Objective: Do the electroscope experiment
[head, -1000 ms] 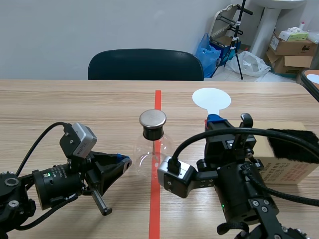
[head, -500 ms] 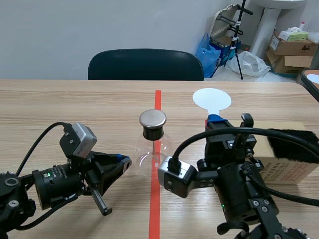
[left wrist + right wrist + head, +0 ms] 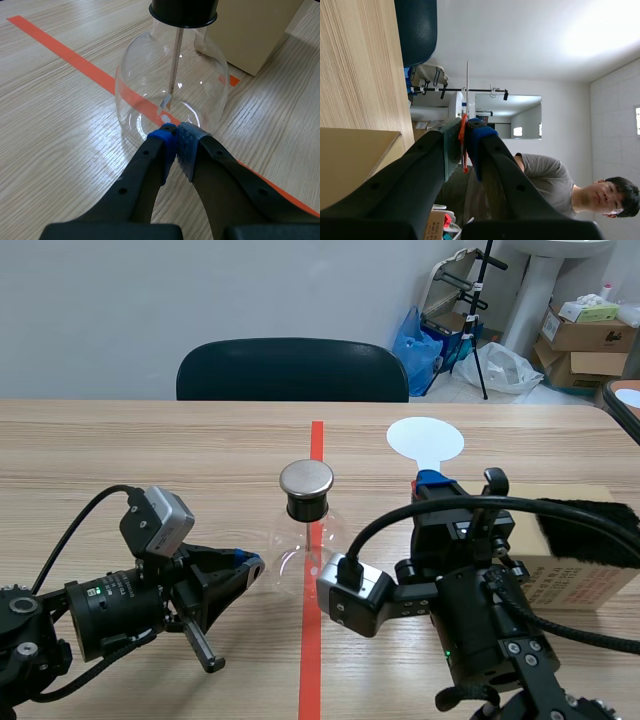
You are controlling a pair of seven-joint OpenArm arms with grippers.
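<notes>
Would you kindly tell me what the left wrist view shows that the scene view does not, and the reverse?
Only the left wrist view: the small foil leaf at the end of the thin rod hanging inside the flask, and that the left gripper is shut, its tips just before the glass. Only the scene view: the flask's metal cap, the white paddle in the right gripper, the black fur and the chair. Both: the flask, its black stopper, the thin rod, the tape line and the cardboard box.
</notes>
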